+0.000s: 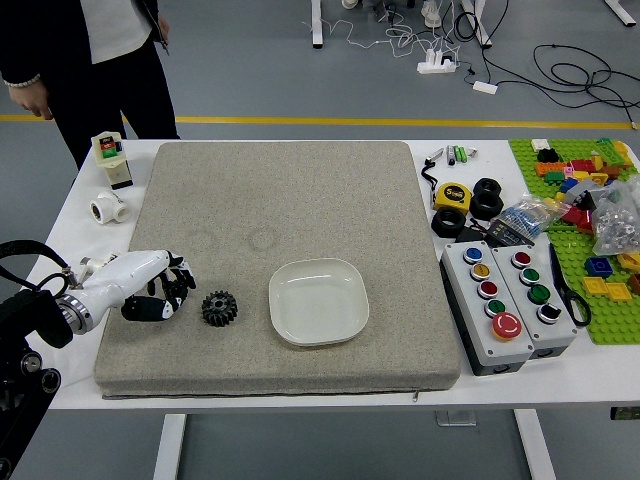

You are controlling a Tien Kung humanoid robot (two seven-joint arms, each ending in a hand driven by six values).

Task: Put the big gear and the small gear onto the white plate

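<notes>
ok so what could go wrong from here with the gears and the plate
The left hand curls round what looks like the small gear, dark on dark, so a weak grip could go unseen and drop it. The big gear sits between that hand and the white plate, so a low carry might knock it.
</notes>
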